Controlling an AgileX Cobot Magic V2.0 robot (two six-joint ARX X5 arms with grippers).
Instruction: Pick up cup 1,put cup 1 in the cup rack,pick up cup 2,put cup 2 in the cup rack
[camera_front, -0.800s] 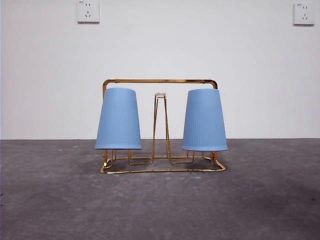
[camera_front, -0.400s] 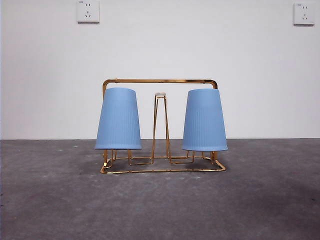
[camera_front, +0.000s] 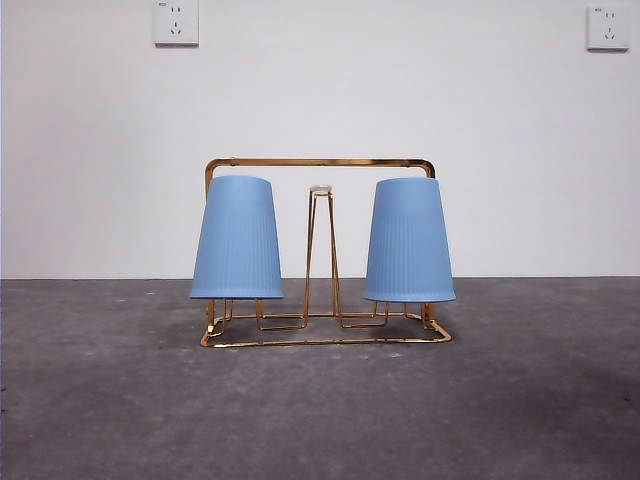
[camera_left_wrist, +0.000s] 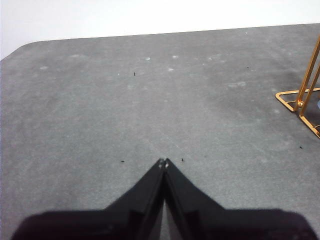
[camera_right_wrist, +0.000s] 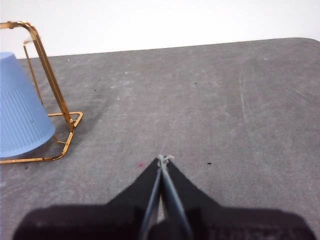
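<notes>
The gold wire cup rack (camera_front: 322, 162) stands in the middle of the grey table. Two blue ribbed cups hang upside down on its prongs: one on the left (camera_front: 237, 238) and one on the right (camera_front: 409, 241). A bare prong with a pale tip (camera_front: 321, 189) rises between them. My left gripper (camera_left_wrist: 163, 162) is shut and holds nothing, off to the side of a rack corner (camera_left_wrist: 298, 102). Shut and empty too, my right gripper (camera_right_wrist: 162, 159) hovers beside the rack's other end (camera_right_wrist: 47, 75), where a blue cup (camera_right_wrist: 20, 107) shows. Neither arm appears in the front view.
A white wall with two sockets (camera_front: 176, 22) (camera_front: 608, 27) stands behind the table. The table's rounded far corners show in both wrist views (camera_left_wrist: 25, 47) (camera_right_wrist: 307, 41).
</notes>
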